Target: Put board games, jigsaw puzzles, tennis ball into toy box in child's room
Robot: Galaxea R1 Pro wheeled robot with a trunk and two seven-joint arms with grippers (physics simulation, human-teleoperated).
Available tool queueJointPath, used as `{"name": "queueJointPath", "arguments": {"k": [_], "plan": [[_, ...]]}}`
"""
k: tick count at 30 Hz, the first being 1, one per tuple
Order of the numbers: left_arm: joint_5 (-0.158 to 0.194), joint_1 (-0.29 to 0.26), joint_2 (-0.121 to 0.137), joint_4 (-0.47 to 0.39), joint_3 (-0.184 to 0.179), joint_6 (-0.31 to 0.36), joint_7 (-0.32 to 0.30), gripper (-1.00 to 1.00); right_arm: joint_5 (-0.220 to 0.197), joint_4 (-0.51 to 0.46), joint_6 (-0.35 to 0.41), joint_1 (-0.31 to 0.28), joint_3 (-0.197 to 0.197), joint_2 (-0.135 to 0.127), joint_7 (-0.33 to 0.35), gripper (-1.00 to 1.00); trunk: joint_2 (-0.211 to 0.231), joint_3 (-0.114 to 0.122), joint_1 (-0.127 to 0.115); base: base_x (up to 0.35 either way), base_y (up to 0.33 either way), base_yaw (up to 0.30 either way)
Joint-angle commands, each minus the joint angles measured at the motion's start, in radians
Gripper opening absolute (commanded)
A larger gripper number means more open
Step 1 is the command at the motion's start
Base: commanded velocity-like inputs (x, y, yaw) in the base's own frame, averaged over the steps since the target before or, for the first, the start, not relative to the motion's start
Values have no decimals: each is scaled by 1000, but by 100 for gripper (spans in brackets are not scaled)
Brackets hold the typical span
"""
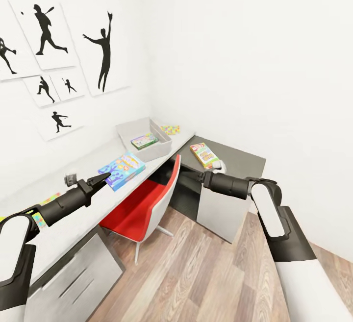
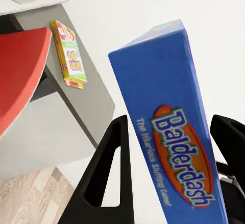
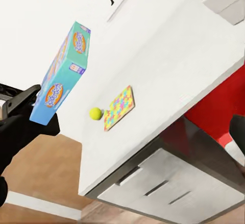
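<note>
Here the left gripper (image 1: 105, 179) is clamped on the blue board game (image 1: 122, 169), held above the table (image 1: 68, 204), short of the toy box (image 1: 128, 130) farther along, where a green-printed game (image 1: 144, 140) already lies. Next, I judge, carry it over the box's near wall and release. The right gripper (image 1: 189, 175) is parted.

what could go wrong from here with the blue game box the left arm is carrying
The left fingers pinch the blue Balderdash card box by one end only, so it could pivot or slip. The shallow light grey toy box already holds a green-and-white game box, so the blue one may land propped on the wall.
</note>
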Motion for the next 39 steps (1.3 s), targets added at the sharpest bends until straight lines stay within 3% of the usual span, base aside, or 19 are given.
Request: {"name": "queueJointPath", "arguments": {"k": [1, 27, 39], "plan": [[0, -1, 0, 0, 1, 5, -6, -100, 9, 0, 2, -1, 0, -1, 10, 100, -2, -2, 1, 305, 0, 294], [0, -6, -5, 3, -4, 7, 43, -100, 9, 0, 2, -1, -1, -1, 10, 100, -2, -2, 1, 325, -53, 294], [0, -11, -5, 3, -46, 5, 79, -100, 9, 0, 2, -1, -3, -1, 10, 100, -2, -2, 1, 107, -251, 294]]}}
